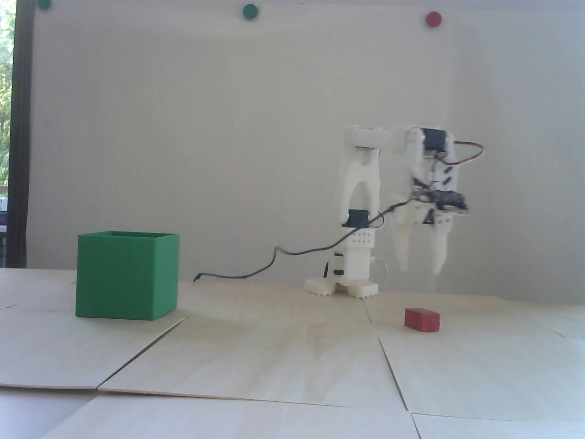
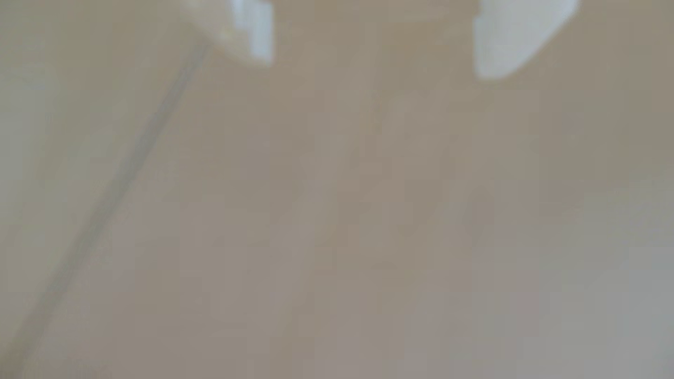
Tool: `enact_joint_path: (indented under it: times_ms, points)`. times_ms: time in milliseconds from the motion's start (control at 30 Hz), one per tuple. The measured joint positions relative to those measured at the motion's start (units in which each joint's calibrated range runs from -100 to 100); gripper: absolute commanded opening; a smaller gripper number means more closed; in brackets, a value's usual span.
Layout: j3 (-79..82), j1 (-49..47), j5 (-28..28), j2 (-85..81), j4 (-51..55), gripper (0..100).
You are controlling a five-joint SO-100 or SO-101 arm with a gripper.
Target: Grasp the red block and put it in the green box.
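Red block (image 1: 422, 319) on plywood table (image 1: 292, 356), right in fixed view; green box (image 1: 126, 275) well apart, left.
Fixed view: gripper (image 1: 420, 270) higher than block, jaws apart, empty; move over block, lower, straddle, then close. Wrist view: blurred, fingertips (image 2: 255, 32) apart, block unseen.

The green box (image 1: 126, 275) is a bright, flat green, darker on its shaded side. The red block (image 1: 422, 319) is a dull matte red. The arm (image 1: 361, 215) is creamy white with black motors, its fingers (image 1: 440, 251) pale white. The counter (image 1: 292, 361) is light blond wood with dark seams. On the off-white wall (image 1: 205, 137) sit green dots (image 1: 250, 11) and a red dot (image 1: 433, 18). The cable (image 1: 283, 254) is black.
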Motion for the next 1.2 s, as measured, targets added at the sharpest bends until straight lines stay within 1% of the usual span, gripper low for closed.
enact_joint_path:
  times_ms: [133,300,400,567,900,1033,1200]
  points:
    - [0.0,-4.3,-4.0,-0.1,-3.3,20]
    - [0.0,-5.3,-5.3,-0.1,-3.8,20]
    - [0.0,-1.8,-5.4,-0.1,-4.3,20]
    - [-0.4,7.9,-5.4,-0.1,-4.8,20]
    - [-12.7,23.8,-5.4,10.0,-4.8,20]
    - [-16.3,27.0,-5.4,13.4,-4.8,20]
    - [-20.3,27.2,-5.3,17.0,-4.8,20]
